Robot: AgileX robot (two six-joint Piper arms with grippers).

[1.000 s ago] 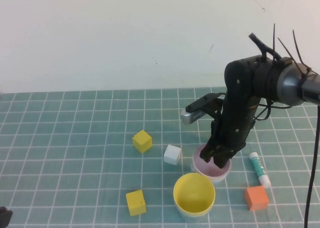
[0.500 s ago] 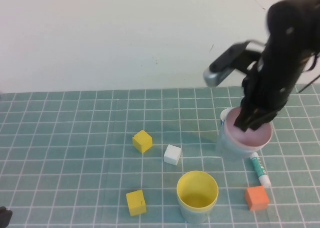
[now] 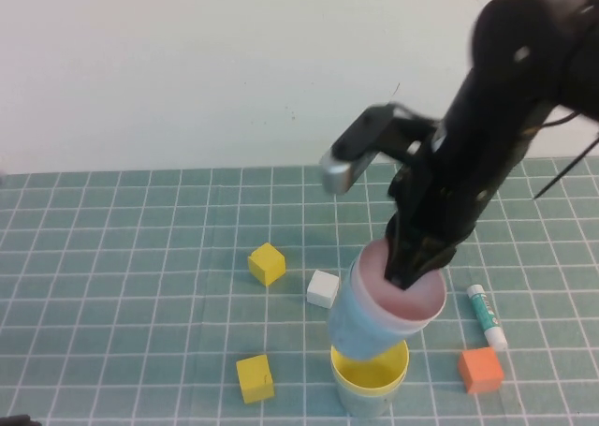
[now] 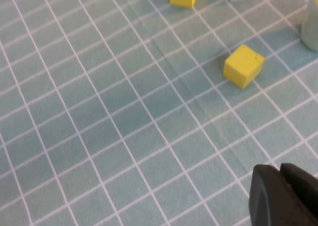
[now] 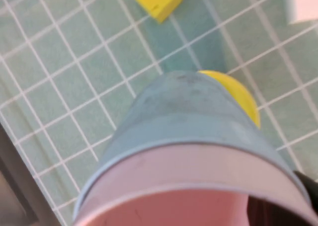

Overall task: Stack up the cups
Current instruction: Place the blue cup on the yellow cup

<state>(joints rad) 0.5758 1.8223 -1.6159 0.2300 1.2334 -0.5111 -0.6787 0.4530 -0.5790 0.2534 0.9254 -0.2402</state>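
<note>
The right gripper [image 3: 412, 274] is clamped on the rim of the pink cup [image 3: 404, 290], which sits nested inside the light blue cup [image 3: 360, 323]; the pair hangs tilted in the air just above the yellow cup [image 3: 371, 374]. Half a second ago this pair was higher and off toward three o'clock, near the glue stick [image 3: 487, 316]; it has since swung in over the yellow cup, which has not moved.

No writing can be read on anything; the glue stick's label is only a green band.

The right wrist view shows the blue wall and pink inner rim up close, with a sliver of yellow cup beyond and a yellow cube [image 5: 155, 1] farther off. The left wrist view shows what the high view cuts off: the left gripper [image 4: 283, 196], its black fingers pressed together, hovering high over the green grid mat [image 3: 122, 276] near six o'clock on the left.

Outward on the mat lie a white cube [image 3: 323, 288] at nine o'clock of the held cups, two yellow cubes, and an orange cube [image 3: 480, 370] at three o'clock of the yellow cup.
</note>
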